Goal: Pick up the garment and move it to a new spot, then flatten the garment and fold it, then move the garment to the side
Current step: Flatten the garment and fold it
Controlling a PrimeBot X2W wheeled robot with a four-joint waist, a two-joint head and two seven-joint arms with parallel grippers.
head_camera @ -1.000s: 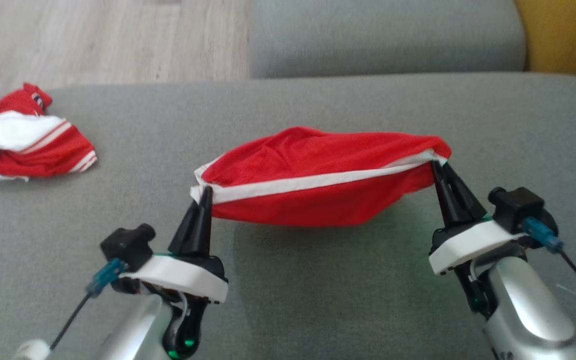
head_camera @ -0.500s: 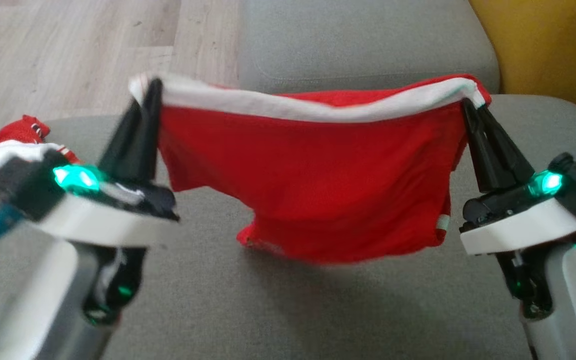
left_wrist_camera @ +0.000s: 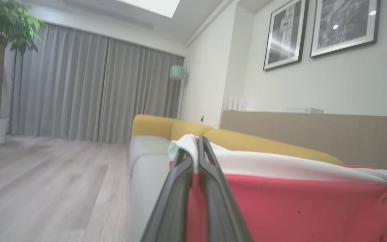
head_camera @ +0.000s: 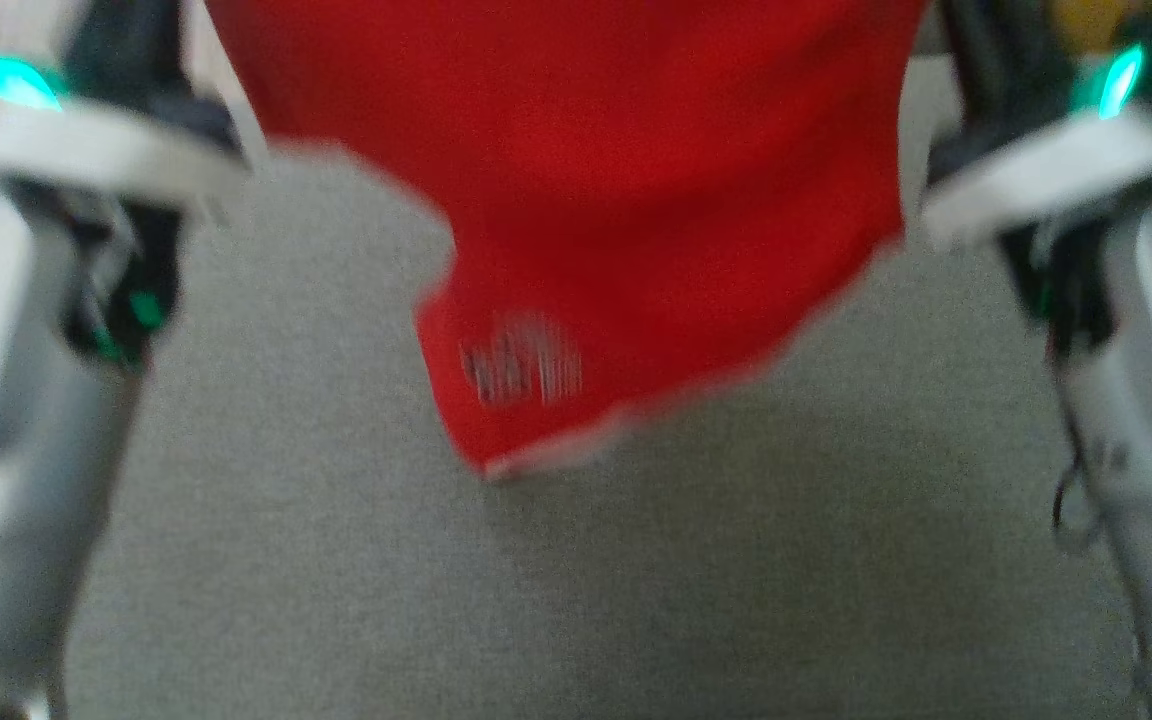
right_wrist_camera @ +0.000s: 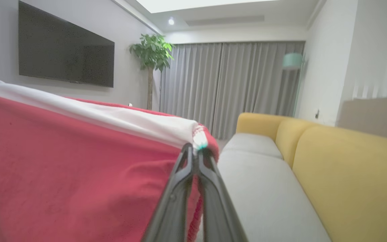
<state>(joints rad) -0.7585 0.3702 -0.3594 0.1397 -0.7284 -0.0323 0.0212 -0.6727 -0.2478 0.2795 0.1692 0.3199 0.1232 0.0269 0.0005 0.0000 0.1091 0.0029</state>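
On the left, the left tool is clenched on one end of the white waistband, its two dark fingers pinched together with cloth between them. From that corner the garment, a pair of red shorts, stretches across the middle, held up in the air by its top edge. The band runs fairly taut from one tool to the other and the red cloth hangs below it like a curtain. In the head view the picture is smeared. The lower corner with a dark printed mark dangles above the grey sofa seat, and I cannot tell whether the hem brushes it. On the right, the right tool is clamped on the other end of the band, fingers closed on the fabric, with the yellow sofa back beyond it.

This looks like the first step: the garment is up off the seat and ready to be carried. The next move calls for both arms to travel together, keeping their spacing so the band stays tight. They should then lower the hem first onto a bare stretch of seat, so the cloth lays out flat rather than bunching.
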